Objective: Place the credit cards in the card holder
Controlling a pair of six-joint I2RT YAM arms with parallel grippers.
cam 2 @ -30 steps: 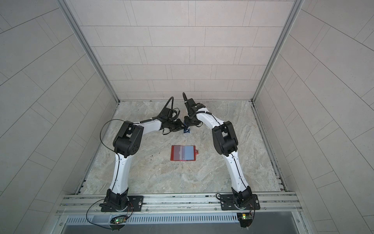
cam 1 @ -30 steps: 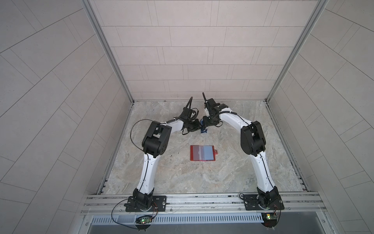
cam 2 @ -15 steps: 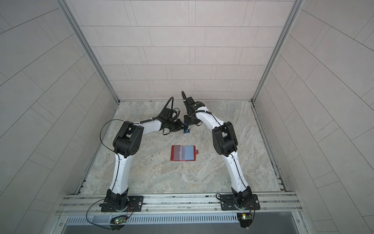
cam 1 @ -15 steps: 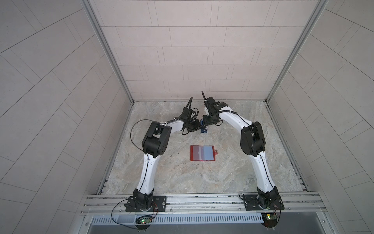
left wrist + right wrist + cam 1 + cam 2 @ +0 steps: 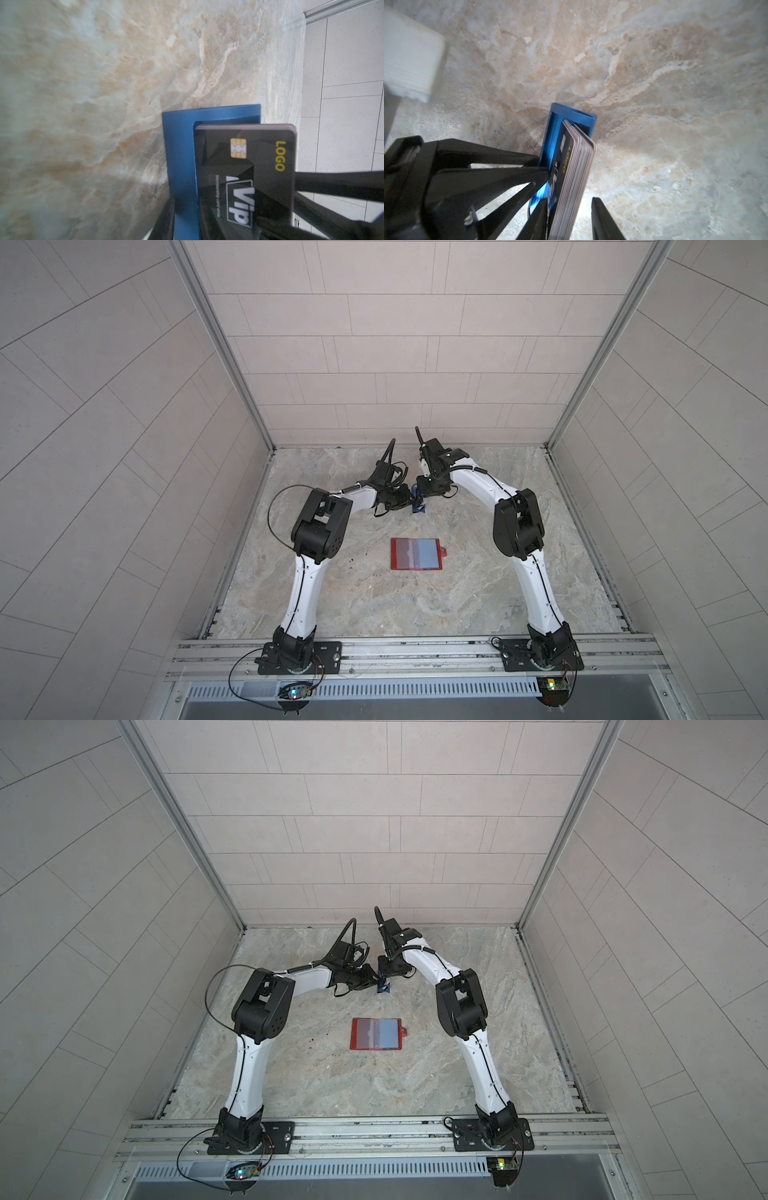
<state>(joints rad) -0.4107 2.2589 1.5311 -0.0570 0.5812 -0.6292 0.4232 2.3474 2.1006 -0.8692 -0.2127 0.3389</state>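
Hardly anything is shifting against the earlier frames: both arms are still bending over the same spot at the far middle. Across the table (image 5: 478,593), the left arm (image 5: 309,526) is reaching in from the left and the right arm (image 5: 517,522) from the right, meeting at the blue stand (image 5: 418,506). The card holder (image 5: 415,553) is lying open and flat nearer the robot, well apart from both grippers, its right half showing pale blue. The credit cards (image 5: 577,172) are standing as a stack on a long edge in the stand, long axis running roughly near to far, with the black card (image 5: 245,172) facing left. The left gripper (image 5: 543,166) is clamping the stand's wall, apparently steadying it. The right gripper (image 5: 568,201) is hanging over the stack, released, one finger at each side and a gap showing on the right. The coming pinch is likely turning on closing left to right across the stack's thickness.
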